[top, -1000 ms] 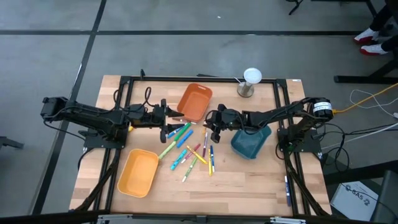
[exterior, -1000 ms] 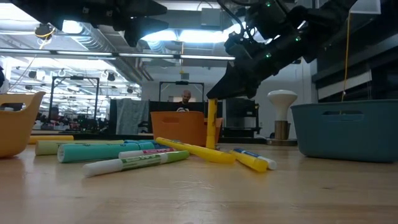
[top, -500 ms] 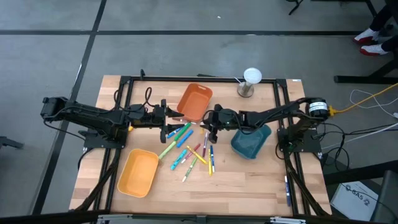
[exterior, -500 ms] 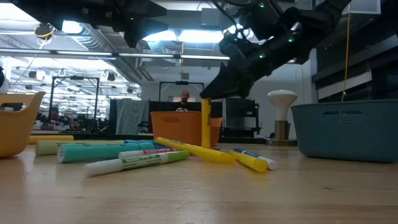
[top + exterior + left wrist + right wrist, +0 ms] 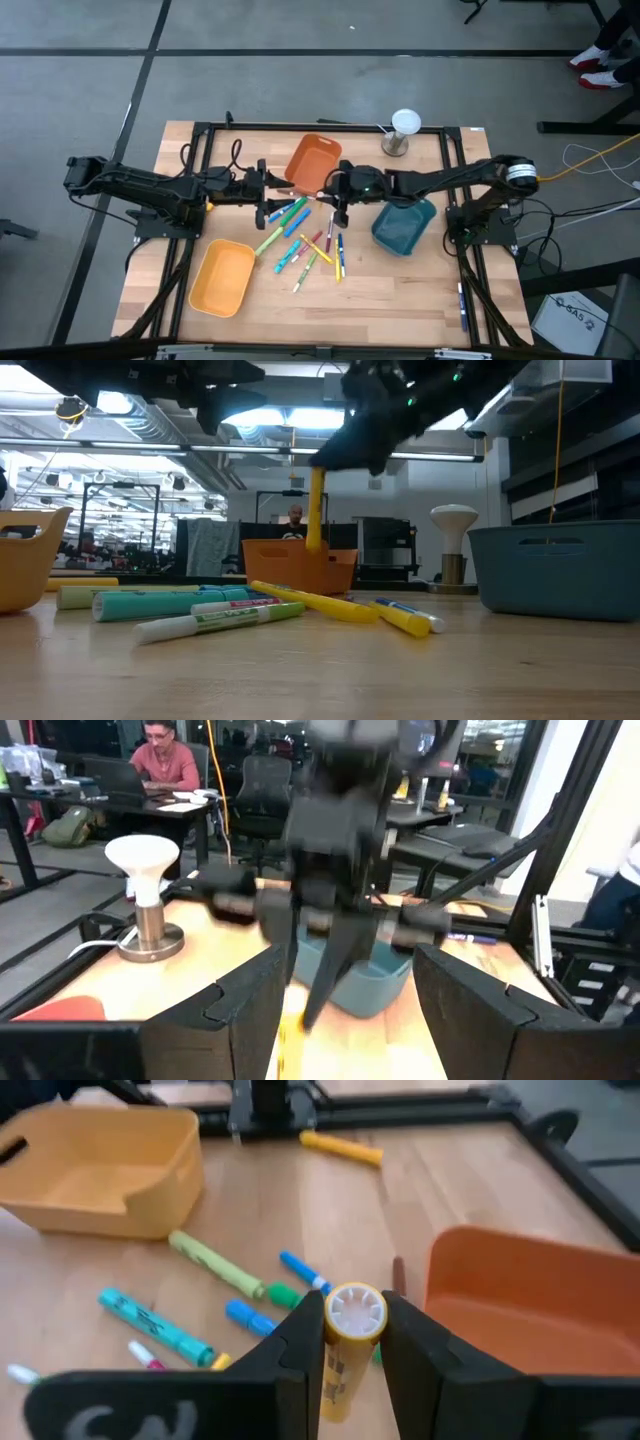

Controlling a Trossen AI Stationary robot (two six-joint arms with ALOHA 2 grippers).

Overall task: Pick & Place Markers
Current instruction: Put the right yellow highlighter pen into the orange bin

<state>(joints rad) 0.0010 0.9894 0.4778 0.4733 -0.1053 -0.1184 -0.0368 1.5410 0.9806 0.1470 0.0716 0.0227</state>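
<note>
The right gripper (image 5: 352, 1342) was clamped on a yellow marker (image 5: 315, 510), held upright above the counter (image 5: 400, 290) beside the orange bin (image 5: 313, 162). The other markers (image 5: 305, 238) lay scattered mid-counter. The left gripper (image 5: 268, 188), fingers apart, waited at their left.

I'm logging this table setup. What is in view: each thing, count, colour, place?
held marker: one, yellow, upright in the right pincer, lifted by the orange bin
loose markers: a dozen or so, mixed colours, mid-table
orange bin: one, far side, centre
yellow bin: one, near left
blue bin: one, teal-blue, right
lamp: one, white top on a metal base, far right
table: one, light wood
left pincer: open, hanging over the markers' left end
right pincer: shut on the held marker
</note>
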